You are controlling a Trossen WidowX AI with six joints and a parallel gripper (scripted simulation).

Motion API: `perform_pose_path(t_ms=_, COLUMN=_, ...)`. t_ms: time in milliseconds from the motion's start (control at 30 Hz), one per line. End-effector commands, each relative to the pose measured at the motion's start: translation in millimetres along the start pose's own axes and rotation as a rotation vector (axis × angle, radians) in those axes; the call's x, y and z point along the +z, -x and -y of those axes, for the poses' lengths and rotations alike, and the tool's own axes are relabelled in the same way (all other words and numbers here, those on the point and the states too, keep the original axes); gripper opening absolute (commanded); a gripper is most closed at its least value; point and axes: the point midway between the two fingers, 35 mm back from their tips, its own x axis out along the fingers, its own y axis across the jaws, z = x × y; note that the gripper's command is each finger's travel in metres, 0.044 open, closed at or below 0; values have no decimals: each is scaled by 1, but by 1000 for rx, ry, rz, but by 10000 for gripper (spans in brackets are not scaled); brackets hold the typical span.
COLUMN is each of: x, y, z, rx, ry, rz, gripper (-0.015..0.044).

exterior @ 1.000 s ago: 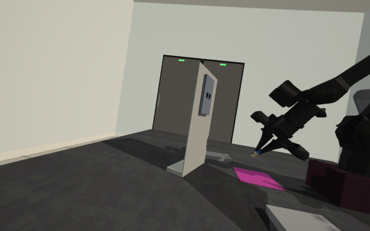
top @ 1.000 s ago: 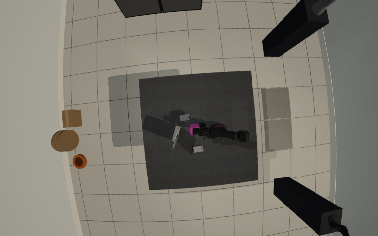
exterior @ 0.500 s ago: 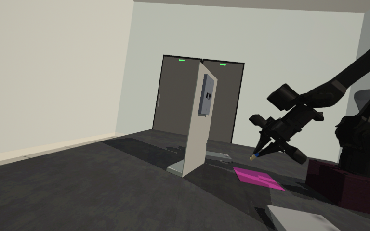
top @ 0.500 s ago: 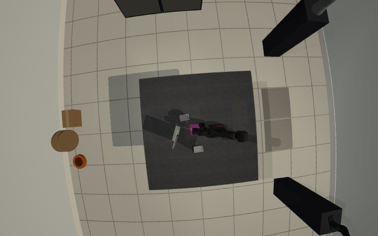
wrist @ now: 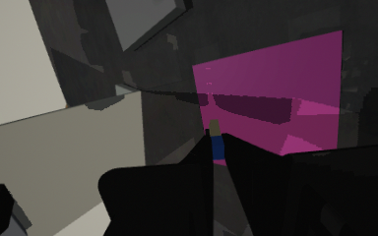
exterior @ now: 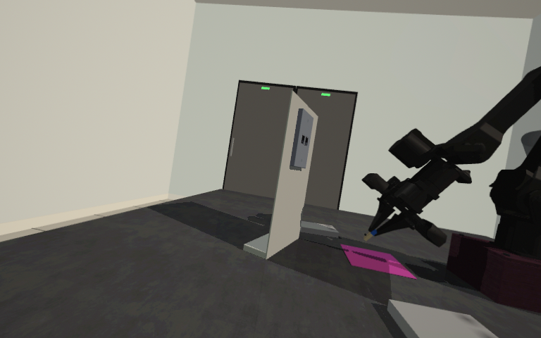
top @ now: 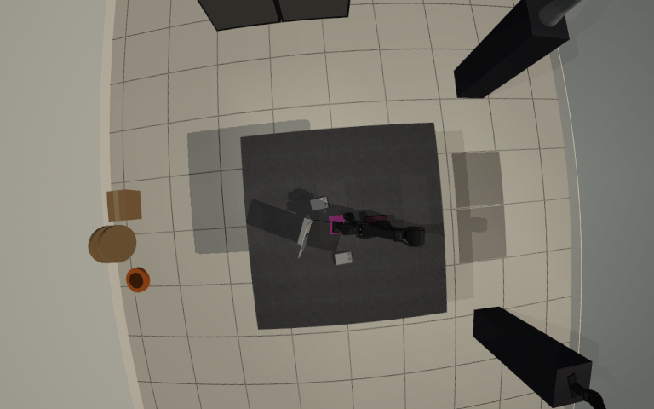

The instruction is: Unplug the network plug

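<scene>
- A dark table mat (top: pixel 347 289) lies on a pale tiled floor (top: pixel 386 72), with grey double doors (exterior: pixel 259 139) in the back wall.
- The gripper (exterior: pixel 375 233) is clenched on the plug (exterior: pixel 370 234), a small blue body with a tan tip sticking out past the black fingers.
- In the wrist view the plug (wrist: pixel 216 138) points toward 12 o'clock, its tip over the near edge of the marked square (wrist: pixel 276 79).
- In the exterior view the gripper tilts down toward 7 o'clock, and the plug hangs in the air just above the pink marked square (exterior: pixel 379 260), not touching it.
- The arm (exterior: pixel 478 135) runs back from the gripper toward 2 o'clock, to its base at the right edge.
- The upright panel (exterior: pixel 284 199) stands at 9 o'clock from the gripper, apart from it, on a pale foot.
- The grey socket plate (exterior: pixel 301 139) sits high on the panel face, with two small dark openings; the plug is well away from it.
- From above, the gripper (top: pixel 344 224) covers part of the marked square (top: pixel 333 227), with the panel (top: pixel 303 236) at its 9 o'clock.
- Two small grey plates (top: pixel 318 203) lie on the mat, one at 11 o'clock and one at 6 o'clock from the square.
- Off the mat at 9 o'clock stand a brown box (top: pixel 124 204), a brown drum (top: pixel 111 243) and an orange pot (top: pixel 137 279).
</scene>
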Motion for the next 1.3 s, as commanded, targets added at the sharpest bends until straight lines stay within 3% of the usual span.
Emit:
perform_pose_path(t_ms=0, x=-1, y=-3, z=5, rx=-7, ry=4, rz=-6, gripper=0)
perform_pose_path(t_ms=1267, x=-1, y=-25, z=26, rx=-8, ry=4, rz=-6, gripper=0)
